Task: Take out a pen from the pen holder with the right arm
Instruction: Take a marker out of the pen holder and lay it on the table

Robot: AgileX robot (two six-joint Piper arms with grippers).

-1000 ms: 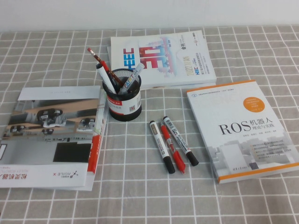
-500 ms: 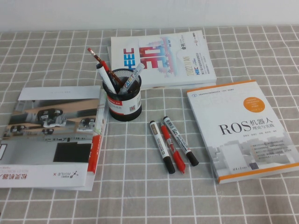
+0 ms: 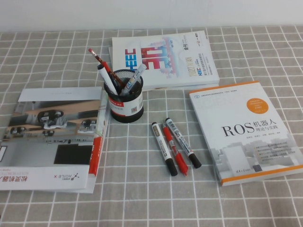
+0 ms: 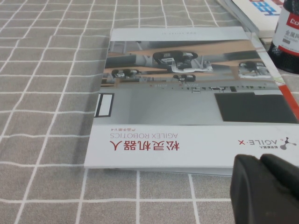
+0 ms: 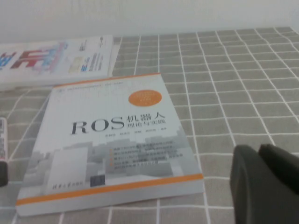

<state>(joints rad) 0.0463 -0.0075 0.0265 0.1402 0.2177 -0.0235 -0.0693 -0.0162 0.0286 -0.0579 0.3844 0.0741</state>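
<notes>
A black mesh pen holder (image 3: 126,98) stands in the middle of the table, left of centre, with several pens (image 3: 107,75) sticking out of it. Three loose markers (image 3: 173,146), two black-capped and one red, lie on the cloth in front of it to the right. Neither arm shows in the high view. In the left wrist view my left gripper (image 4: 260,159) is shut and empty, low over the cloth at the near edge of the AgileX booklet (image 4: 187,98). My right gripper (image 5: 259,149) is shut and empty, near the ROS book (image 5: 112,140).
The AgileX booklet (image 3: 52,142) lies at the left. The ROS book (image 3: 244,130) lies at the right and a stack of magazines (image 3: 163,59) sits behind the holder. A grey checked cloth (image 3: 142,198) covers the table.
</notes>
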